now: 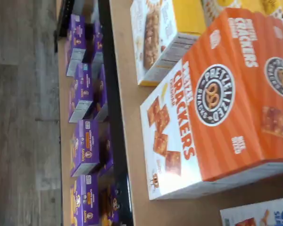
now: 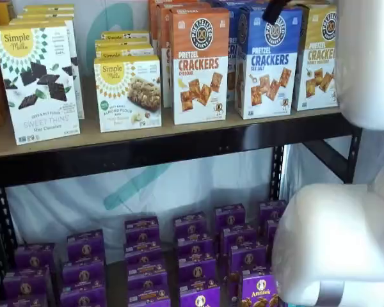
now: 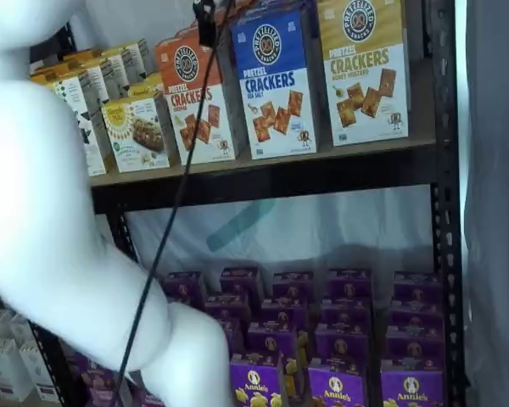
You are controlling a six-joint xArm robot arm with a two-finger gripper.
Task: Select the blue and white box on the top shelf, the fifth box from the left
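The blue and white box (image 2: pixel 269 64) (image 3: pixel 276 85) stands upright on the top shelf (image 2: pixel 147 150) (image 3: pixel 280 178), between an orange-topped box (image 2: pixel 200 67) and a yellow-topped box (image 2: pixel 317 57). In the wrist view only a corner of the blue and white box (image 1: pixel 259 214) shows, beside the large orange box (image 1: pixel 217 103) on the tan board (image 1: pixel 132 117). My gripper (image 2: pixel 273 9) (image 3: pixel 205 21) shows only as a black finger at the upper edge of both shelf views, in front of the box tops with a cable beside it. Only its narrow tip shows, with nothing in it.
Simple Mills boxes (image 2: pixel 128 93) (image 2: pixel 38 80) fill the shelf's left part. Small purple boxes (image 2: pixel 198 256) (image 3: pixel 339 339) (image 1: pixel 82 94) crowd the lower level. My white arm (image 2: pixel 336 249) (image 3: pixel 51 212) covers part of both shelf views. Black uprights (image 3: pixel 445 212) frame the shelves.
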